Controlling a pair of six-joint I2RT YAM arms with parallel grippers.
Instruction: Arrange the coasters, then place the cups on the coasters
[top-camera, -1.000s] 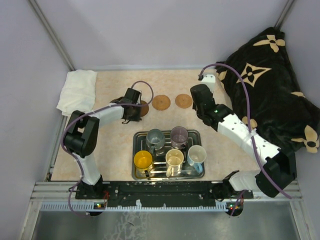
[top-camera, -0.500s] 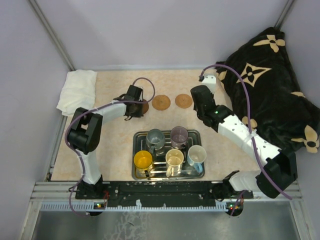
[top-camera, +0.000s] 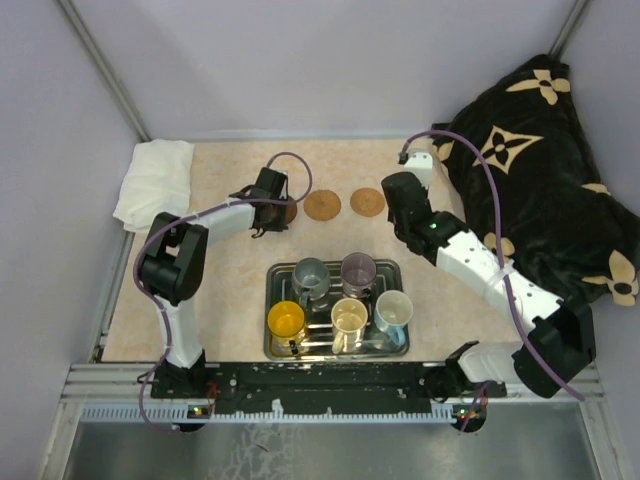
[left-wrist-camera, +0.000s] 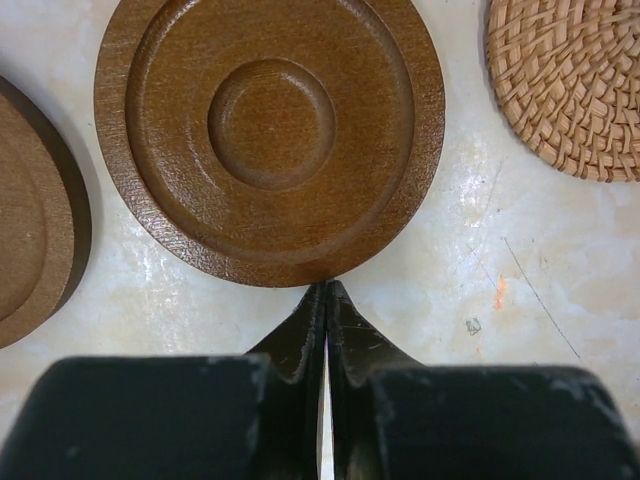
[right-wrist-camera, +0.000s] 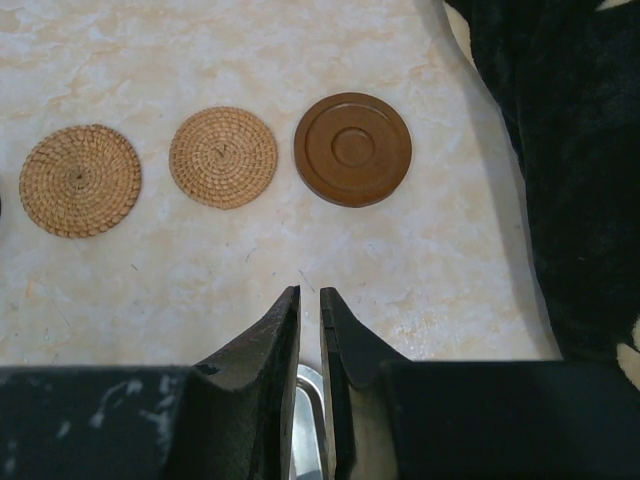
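Three coasters show in the left wrist view: a dark brown one (left-wrist-camera: 270, 130), another brown one (left-wrist-camera: 25, 215) at the left edge, and a woven one (left-wrist-camera: 570, 85) to the right. My left gripper (left-wrist-camera: 327, 288) is shut, its tips touching the near rim of the dark brown coaster. The right wrist view shows two woven coasters (right-wrist-camera: 80, 180) (right-wrist-camera: 222, 157) and a dark brown coaster (right-wrist-camera: 352, 149). My right gripper (right-wrist-camera: 309, 292) hovers short of them, shut to a thin gap and holding nothing. The grey (top-camera: 311, 272), purple (top-camera: 358, 270), orange-yellow (top-camera: 286, 320), cream (top-camera: 349, 317) and light blue (top-camera: 393, 309) cups stand in the metal tray (top-camera: 338, 352).
A folded white cloth (top-camera: 155, 180) lies at the far left corner. A black patterned cushion (top-camera: 530, 170) fills the right side next to the right arm. The tray sits near the front edge between both arm bases.
My left gripper has slid a little toward the far side, staying beside the dark coaster. The right arm has barely shifted.
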